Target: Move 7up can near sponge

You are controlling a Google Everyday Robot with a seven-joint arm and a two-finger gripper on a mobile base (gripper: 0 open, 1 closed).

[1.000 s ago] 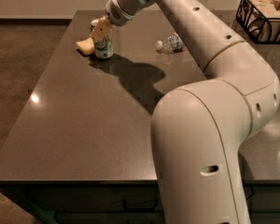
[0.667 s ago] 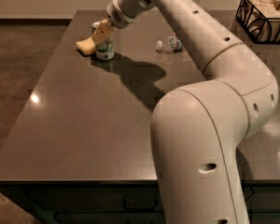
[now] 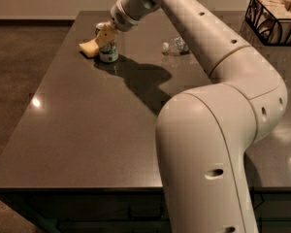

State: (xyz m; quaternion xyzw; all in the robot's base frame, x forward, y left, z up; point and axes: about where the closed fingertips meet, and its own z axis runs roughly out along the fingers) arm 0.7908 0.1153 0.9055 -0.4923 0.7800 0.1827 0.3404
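The 7up can [image 3: 109,53] stands upright on the dark table [image 3: 97,130] at its far left. The pale yellow sponge [image 3: 88,47] lies right beside it on the left, touching or almost touching it. My gripper [image 3: 105,35] is at the can's upper part, reaching in from the right and hiding part of its top. The long white arm stretches from the lower right across the table to that spot.
A clear plastic bottle [image 3: 174,46] lies on its side at the far middle of the table. A black wire basket [image 3: 274,18] with pale contents stands at the far right. The arm's base [image 3: 208,169] fills the lower right. The table's left edge is close to the sponge.
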